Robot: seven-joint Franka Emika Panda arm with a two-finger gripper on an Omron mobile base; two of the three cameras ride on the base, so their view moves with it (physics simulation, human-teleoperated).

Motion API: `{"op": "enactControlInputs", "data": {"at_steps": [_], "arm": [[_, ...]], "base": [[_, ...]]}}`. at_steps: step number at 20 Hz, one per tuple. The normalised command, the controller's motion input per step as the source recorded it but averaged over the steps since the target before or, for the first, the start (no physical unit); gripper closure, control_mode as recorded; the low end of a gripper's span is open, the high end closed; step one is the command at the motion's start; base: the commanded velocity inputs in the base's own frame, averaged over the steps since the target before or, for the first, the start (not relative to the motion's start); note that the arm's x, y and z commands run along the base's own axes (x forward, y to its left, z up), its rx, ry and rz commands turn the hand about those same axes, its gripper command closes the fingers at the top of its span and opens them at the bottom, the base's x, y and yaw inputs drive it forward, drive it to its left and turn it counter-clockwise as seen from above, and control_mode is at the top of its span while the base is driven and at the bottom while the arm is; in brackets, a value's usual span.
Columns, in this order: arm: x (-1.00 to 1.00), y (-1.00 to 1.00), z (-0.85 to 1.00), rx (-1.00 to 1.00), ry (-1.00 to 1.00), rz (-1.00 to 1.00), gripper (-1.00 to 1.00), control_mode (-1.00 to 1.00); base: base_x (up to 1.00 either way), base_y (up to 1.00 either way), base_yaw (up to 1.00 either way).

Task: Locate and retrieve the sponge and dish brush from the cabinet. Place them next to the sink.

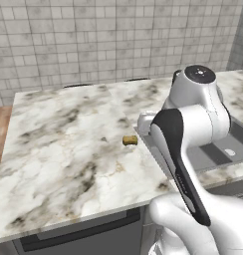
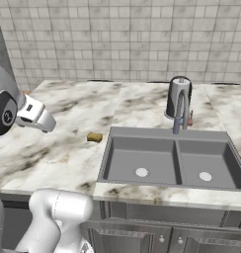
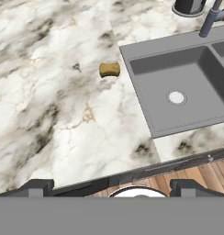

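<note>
We read it as a kitchen, marble counter [image 2: 68,148], dbl steel sink [image 2: 142,160] w/ tap [image 2: 180,111], tiled wall [image 2: 122,39], base cabinets [image 2: 157,232] below.

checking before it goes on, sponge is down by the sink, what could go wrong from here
1. The sponge lies close to the sink rim; a low sweep of the arm might knock it into the basin.
2. The open gripper holds nothing and no dish brush lies on the counter, so half the job looks undone.
3. The kettle crowds the tap, leaving little room there.
</note>
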Motion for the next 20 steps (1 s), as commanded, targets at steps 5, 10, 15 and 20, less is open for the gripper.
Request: {"op": "enactControlInputs", "data": {"at_steps": [5, 10, 15, 20], "arm": [[-0.02, 0.00, 0.00, 0.00, 0.00, 0.00, -1.00, 1.00], [0.00, 0.00, 0.00, 0.00, 0.00, 0.00, -1.00, 1.00], [0.00, 0.00, 0.00, 0.00, 0.00, 0.00, -1.00, 1.00], [0.00, 0.00, 0.00, 0.00, 0.00, 0.00, -1.00, 1.00]], "base": [[-0.01, 0.00, 0.00], [-0.26, -0.01, -0.15], [-0.27, -0.07, -0.25], [-0.05, -0.05, -0.43]]}}
